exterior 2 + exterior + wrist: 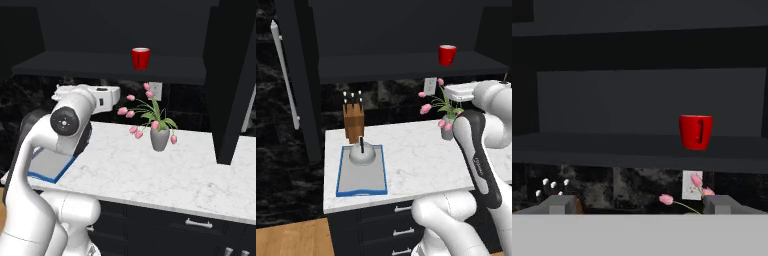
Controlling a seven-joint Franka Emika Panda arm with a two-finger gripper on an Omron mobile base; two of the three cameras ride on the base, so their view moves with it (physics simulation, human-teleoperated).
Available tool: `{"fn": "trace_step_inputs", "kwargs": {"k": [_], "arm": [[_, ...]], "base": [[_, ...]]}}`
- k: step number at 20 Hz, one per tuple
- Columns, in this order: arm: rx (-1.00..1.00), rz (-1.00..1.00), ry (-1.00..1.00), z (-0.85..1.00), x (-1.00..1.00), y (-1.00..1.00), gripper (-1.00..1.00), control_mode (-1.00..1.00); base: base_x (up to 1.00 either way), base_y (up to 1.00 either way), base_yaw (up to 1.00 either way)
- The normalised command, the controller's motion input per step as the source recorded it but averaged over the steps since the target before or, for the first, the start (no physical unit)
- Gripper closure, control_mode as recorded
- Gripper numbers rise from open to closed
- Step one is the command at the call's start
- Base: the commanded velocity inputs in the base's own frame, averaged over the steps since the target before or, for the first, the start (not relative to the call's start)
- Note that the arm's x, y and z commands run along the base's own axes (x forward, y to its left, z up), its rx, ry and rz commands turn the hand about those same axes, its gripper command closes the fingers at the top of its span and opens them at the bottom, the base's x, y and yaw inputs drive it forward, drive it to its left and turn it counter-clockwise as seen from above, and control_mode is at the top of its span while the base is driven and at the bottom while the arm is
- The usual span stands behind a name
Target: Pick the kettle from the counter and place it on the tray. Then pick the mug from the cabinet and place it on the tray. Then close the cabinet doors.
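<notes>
The silver-grey kettle stands on the back half of the blue-rimmed tray, which lies at the left end of the counter. The red mug stands upright on the dark shelf of the open cabinet. My gripper is open and holds nothing. It hangs above the counter, a little below shelf height, facing the cabinet. In the hand view the mug sits up and to the right of the fingers, well apart from them. Both cabinet doors stand open.
A grey vase of pink flowers stands on the counter below the mug, close to my hand. A wooden knife block is behind the tray. The open doors jut out on either side of the counter. Dark drawers run below.
</notes>
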Motion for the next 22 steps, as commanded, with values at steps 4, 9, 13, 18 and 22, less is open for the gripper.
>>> {"fn": "trace_step_inputs", "kwargs": {"k": [4,9,13,18,22], "arm": [[0.00,-0.03,0.00,0.26,0.00,-0.03,-1.00,-1.00],[0.00,0.00,0.01,0.03,0.02,-0.06,-1.00,-1.00],[0.00,0.00,0.03,0.29,0.08,-0.29,-1.00,-1.00],[0.00,0.00,0.06,0.23,0.41,-0.07,-1.00,-1.00],[0.00,0.00,0.08,0.03,0.63,-0.01,-1.00,-1.00]], "base": [[0.00,0.00,0.00],[0.00,0.00,0.00],[0.00,0.00,0.00],[0.00,0.00,0.00],[0.00,0.00,0.00]]}}
